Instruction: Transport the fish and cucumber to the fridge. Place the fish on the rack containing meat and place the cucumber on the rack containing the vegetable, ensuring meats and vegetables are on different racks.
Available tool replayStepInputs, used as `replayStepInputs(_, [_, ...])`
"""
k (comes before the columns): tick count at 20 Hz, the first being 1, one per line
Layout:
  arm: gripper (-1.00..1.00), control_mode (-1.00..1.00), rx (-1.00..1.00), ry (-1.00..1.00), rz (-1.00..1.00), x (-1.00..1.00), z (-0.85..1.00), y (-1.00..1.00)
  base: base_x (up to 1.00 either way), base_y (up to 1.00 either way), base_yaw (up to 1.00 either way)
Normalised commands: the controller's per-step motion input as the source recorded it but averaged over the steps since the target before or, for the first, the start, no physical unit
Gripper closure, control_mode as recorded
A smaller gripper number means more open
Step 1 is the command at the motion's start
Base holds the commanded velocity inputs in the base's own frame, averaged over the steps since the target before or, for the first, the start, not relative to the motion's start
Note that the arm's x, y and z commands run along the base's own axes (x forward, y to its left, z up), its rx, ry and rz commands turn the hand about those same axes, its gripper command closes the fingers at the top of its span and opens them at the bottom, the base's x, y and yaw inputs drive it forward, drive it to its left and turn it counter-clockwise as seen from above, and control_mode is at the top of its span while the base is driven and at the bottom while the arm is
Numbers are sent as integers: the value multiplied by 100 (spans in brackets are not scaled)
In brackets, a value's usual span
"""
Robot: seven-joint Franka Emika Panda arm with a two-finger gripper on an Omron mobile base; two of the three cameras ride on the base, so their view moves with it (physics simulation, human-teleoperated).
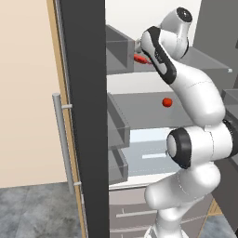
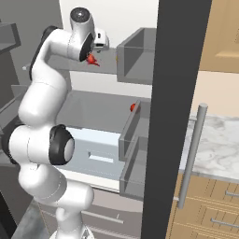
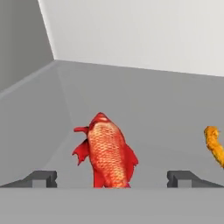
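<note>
The fridge stands open, and my arm reaches onto its upper grey shelf. The red fish with its forked tail lies on that shelf between my fingertips. My gripper is open, each fingertip well clear of the fish's sides. The small orange meat piece lies on the same shelf, to the right of the fish. From the base, the fish peeks out beside my hand. The red round vegetable sits on the shelf below. The cucumber is out of view.
The dark edge of the fridge door with its bar handle stands close on the right, and door bins jut toward the shelves. A marble counter lies beyond. The shelf's side wall is at the left.
</note>
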Motion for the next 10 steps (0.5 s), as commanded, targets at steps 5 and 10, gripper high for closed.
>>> replayStepInputs(5, [-100,-100,0,-12,1,-100,-21,0,0,0,0])
replayStepInputs(10, [-100,-100,0,-11,0,-100,-48,0,0,0,0])
